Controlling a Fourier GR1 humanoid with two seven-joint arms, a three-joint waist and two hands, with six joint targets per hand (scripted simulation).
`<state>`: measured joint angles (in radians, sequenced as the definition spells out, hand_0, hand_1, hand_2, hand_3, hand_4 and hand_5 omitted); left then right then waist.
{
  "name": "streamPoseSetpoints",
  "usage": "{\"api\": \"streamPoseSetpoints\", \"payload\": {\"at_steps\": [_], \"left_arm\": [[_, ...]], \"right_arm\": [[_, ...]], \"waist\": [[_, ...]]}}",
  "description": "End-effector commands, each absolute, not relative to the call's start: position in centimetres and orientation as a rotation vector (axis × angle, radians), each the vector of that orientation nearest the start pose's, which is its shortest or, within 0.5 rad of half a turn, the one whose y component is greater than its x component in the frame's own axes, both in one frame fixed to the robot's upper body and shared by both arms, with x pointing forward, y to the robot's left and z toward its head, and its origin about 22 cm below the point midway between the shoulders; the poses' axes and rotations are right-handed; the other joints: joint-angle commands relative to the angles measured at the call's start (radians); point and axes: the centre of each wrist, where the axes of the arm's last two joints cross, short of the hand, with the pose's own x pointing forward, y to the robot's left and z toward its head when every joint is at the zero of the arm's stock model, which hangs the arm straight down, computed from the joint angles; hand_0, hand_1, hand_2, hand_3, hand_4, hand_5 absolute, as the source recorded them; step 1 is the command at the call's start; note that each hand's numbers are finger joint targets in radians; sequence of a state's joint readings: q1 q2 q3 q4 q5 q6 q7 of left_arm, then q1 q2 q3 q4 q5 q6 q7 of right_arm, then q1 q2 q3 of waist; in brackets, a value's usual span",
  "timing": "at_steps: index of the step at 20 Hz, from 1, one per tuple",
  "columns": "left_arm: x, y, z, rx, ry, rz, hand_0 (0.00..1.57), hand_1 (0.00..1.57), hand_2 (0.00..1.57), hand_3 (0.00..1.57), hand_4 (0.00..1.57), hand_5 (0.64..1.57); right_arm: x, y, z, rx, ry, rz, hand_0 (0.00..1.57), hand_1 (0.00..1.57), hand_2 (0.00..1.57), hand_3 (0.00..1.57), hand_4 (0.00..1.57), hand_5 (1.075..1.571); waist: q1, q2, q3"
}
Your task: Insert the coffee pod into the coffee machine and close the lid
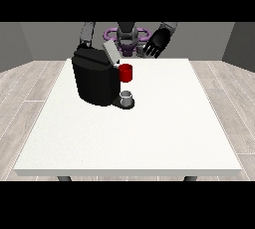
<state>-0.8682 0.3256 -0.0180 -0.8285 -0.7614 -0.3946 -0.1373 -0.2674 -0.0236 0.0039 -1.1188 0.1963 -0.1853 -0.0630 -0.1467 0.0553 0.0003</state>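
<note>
Upper centre of the frame, a grey thing (127, 95) sits at the black coffee machine (95, 79) base, well below the spread, empty hand at the view's right (156, 44).

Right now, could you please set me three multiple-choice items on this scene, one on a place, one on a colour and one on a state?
1. Where does the coffee machine stand on the table?
A. towards the view's left, far side
B. at the near right corner
C. at the near edge, in the middle

2. What colour is the thing at the machine's front, under the lid?
A. green
B. red
C. yellow

3. How is the lid?
A. shut flat
B. raised
C. lying on the table

A: the machine sits left of the middle, near the robot.
B: a red thing at the machine shows there.
B: the lid tilts up above the machine.
</note>
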Motion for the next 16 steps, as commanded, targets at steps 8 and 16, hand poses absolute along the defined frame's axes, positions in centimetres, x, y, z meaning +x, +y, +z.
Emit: {"api": "streamPoseSetpoints", "payload": {"at_steps": [8, 16], "left_arm": [[45.4, 23.9, 22.3, 0.551, -1.478, -1.064, 1.27, 1.27, 1.30, 1.27, 0.49, 1.571], [45.6, 23.9, 24.5, 0.605, -1.524, -1.101, 1.22, 1.22, 1.29, 1.24, 0.48, 1.571]], "right_arm": [[31.2, -17.7, -0.3, -0.162, -1.618, 0.211, 0.00, 0.00, 0.00, 0.00, 0.00, 1.571], [33.6, -19.6, 3.8, -0.232, -1.676, 0.186, 0.00, 0.00, 0.00, 0.00, 0.00, 1.571]], "waist": [[-0.133, 0.077, -0.0001], [-0.128, 0.164, -0.0001]]}}
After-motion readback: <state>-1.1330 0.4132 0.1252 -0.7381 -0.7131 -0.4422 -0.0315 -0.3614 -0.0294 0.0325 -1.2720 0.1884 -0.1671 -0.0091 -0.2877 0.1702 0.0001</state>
